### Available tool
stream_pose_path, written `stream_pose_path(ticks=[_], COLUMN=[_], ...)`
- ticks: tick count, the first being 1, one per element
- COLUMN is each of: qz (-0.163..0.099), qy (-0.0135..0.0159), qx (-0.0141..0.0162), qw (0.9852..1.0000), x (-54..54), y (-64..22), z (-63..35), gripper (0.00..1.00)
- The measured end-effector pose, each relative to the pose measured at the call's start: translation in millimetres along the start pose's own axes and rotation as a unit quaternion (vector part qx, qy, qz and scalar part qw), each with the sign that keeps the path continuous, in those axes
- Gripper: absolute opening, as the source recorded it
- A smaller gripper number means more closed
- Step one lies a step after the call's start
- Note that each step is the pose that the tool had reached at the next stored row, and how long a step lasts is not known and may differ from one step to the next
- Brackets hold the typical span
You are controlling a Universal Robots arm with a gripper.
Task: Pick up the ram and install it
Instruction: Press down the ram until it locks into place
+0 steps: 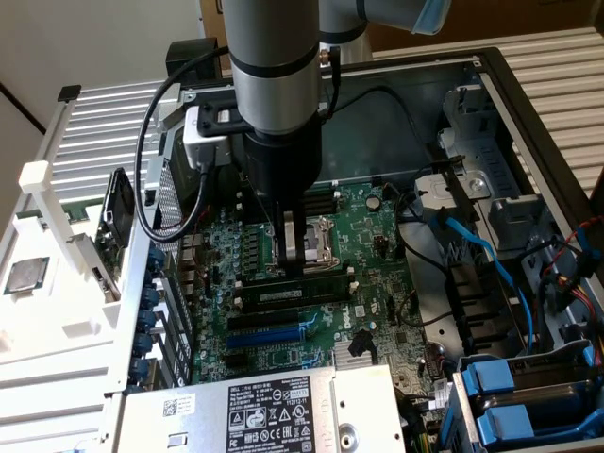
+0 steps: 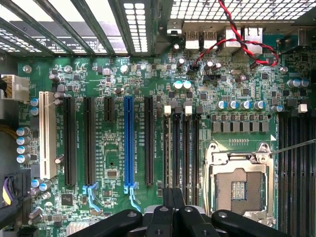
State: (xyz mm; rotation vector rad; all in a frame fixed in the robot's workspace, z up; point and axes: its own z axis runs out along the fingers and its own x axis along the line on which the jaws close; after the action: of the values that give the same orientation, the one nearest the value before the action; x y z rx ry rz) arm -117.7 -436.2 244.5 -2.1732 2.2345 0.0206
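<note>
Tool [image 1: 294, 267] | pressed together, over motherboard [image 1: 377, 255] | ram [image 1: 294, 292] seated in slot just below its tips

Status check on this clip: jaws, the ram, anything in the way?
Gripper jaws shut, low over the motherboard. Ram lying along its slot just beneath. Nothing obstructing; processor socket empty alongside.

Computer repair bench: opened PC case [image 1: 528, 85], motherboard [image 2: 118, 74].
</note>
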Motion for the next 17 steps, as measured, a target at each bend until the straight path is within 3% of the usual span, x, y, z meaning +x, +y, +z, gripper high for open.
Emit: stream_pose_path(ticks=[17], qz=[0.0], qy=[-0.0003], qx=[0.0], qw=[1.0], x=[-1.0], y=[-2.9], z=[4.2], gripper=[0.11])
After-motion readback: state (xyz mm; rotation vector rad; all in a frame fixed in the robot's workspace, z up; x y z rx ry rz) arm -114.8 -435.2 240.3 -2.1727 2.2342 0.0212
